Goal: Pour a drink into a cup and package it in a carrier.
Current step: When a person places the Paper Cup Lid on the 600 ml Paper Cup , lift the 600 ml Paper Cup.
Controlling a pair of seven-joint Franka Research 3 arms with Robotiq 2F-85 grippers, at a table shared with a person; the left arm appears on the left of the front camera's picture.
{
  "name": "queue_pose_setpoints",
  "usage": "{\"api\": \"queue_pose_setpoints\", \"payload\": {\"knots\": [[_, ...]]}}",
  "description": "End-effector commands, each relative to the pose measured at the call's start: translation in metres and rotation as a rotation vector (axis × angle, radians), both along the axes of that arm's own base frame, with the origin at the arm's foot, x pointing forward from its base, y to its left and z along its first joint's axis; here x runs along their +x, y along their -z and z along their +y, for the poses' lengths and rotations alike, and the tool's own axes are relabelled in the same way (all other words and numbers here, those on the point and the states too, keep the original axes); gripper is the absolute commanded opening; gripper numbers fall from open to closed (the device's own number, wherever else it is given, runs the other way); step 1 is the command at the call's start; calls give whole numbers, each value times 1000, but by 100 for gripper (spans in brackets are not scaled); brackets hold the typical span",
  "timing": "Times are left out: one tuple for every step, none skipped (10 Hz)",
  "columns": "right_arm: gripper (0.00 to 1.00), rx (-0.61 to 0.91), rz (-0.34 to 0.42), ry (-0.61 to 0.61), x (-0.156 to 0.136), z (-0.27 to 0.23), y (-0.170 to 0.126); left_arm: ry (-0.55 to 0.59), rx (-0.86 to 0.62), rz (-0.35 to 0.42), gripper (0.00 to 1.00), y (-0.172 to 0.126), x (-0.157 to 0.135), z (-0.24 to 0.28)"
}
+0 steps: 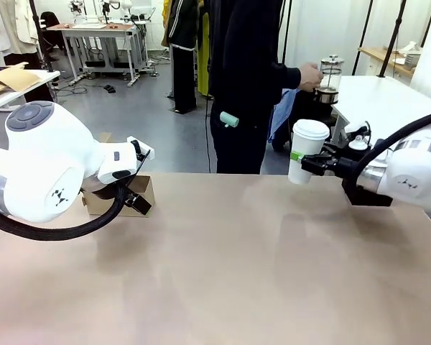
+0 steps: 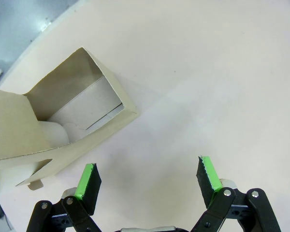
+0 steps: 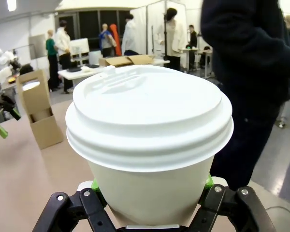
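The near half of the counter (image 1: 223, 287) lay bare and tan, a wide stretch open from its near edge across the middle. At the left the left fingers (image 2: 209, 173) stood spread apart over bare counter, gripping nothing, with the carrier (image 2: 72, 111) just beside them. One square pocket of the carrier gaped open towards them, its cardboard rim sharp and its tall handle tab rising at the side; something white and rounded sat in the neighbouring pocket. In the front view the carrier stood close to the counter's far left edge, partly behind the left arm (image 1: 43, 169). At the far right edge the right fingers (image 1: 296, 155) were clamped on the cup (image 1: 307, 147), which they held upright and lidded, up off the counter, well apart from the carrier. Beyond that edge a person (image 1: 248, 79) in dark clothes held a press jug (image 1: 330, 77) at a white side table, with open grey floor behind. Each arm's white casing bore a small dark mark, too small to read
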State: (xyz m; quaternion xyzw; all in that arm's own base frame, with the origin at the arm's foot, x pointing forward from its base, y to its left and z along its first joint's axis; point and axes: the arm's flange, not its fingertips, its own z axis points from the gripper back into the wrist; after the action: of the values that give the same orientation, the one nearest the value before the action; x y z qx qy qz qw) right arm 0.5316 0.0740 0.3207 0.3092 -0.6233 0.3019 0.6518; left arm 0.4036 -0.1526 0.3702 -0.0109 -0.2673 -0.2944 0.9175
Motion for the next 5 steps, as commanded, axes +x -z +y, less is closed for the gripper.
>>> {"api": "queue_pose_setpoints", "payload": {"knots": [[80,-34,-13,-47,-4,-13,-45,-1,-3,1,100,0,0,1],[80,-36,-31,-71,-12,-23,-73,-1,-3,1,100,0,0,1],[80,-30,-56,-102,-20,-28,-97,-1,-3,1,100,0,0,1],[80,-19,-75,-136,-31,-33,-123,-1,-3,1,100,0,0,1],[80,14,-88,-175,-39,-34,-153,-1,-3,1,100,0,0,1]]}}
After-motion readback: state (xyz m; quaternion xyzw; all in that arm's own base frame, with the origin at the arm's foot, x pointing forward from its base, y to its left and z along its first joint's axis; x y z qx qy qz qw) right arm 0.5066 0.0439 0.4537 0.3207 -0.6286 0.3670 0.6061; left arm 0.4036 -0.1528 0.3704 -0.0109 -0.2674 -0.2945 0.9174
